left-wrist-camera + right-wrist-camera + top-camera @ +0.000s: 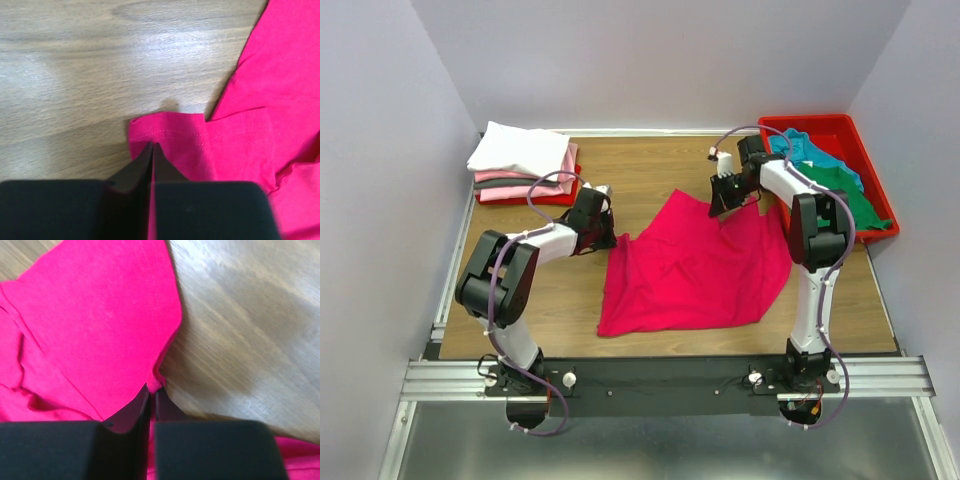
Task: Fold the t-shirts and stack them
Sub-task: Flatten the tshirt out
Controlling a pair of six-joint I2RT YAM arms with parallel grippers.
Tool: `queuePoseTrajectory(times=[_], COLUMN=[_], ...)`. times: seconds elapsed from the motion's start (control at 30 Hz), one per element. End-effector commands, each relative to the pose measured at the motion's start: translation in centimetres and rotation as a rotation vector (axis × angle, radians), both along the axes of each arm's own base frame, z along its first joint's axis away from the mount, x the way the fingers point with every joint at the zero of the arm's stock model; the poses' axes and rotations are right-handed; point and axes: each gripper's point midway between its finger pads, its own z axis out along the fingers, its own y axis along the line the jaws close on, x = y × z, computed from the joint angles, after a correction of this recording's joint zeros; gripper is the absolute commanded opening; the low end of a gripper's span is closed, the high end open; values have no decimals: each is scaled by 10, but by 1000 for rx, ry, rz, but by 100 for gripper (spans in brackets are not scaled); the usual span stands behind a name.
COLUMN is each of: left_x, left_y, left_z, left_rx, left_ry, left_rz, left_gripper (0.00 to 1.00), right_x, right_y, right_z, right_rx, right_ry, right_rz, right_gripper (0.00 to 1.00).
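**Crimson Shirt Pinched at Two Edges**

On the brown wooden tabletop (650, 170), the crimson-pink cloth t-shirt (690, 265) lay spread and rumpled at the centre. A red plastic tray (840, 125) at the back right held crumpled teal and green t-shirts (845, 190). Folded white, pink and grey t-shirts (520, 160) were stacked at the back left. The left jaws were clamped on a stitched hem at the crimson shirt's left edge, the right jaws on its back edge.
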Motion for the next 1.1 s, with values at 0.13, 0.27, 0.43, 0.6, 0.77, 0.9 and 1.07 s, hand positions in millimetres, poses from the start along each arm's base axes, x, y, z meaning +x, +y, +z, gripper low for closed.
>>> queuePoseTrajectory(times=[0.13, 0.27, 0.43, 0.6, 0.77, 0.9, 1.07], left_x=[42, 61, 78, 70, 48, 27, 9], left_y=[14, 35, 58, 40, 22, 4, -10], left_z=[98, 187, 295, 312, 288, 241, 217], left_rx=[21, 13, -49, -127, -219, -257, -259], left_ry=[-225, -397, -607, -622, -631, -544, -498], left_rz=[55, 105, 136, 29, -74, -161, -221], left_gripper=[0, 0, 0, 11, 49, 51, 54], right_x=[50, 69, 72, 45, 3, -17, -51], right_y=[10, 11, 10, 17, 30, 27, 20], right_z=[116, 210, 309, 367, 355, 333, 295], right_rx=[40, 60, 87, 151, 206, 172, 143], right_ry=[-294, -512, -745, -861, -804, -776, -712], right_rz=[7, -1, 0, 50, 143, 181, 225], right_gripper=[0, 0, 0, 1, 1, 1, 1])
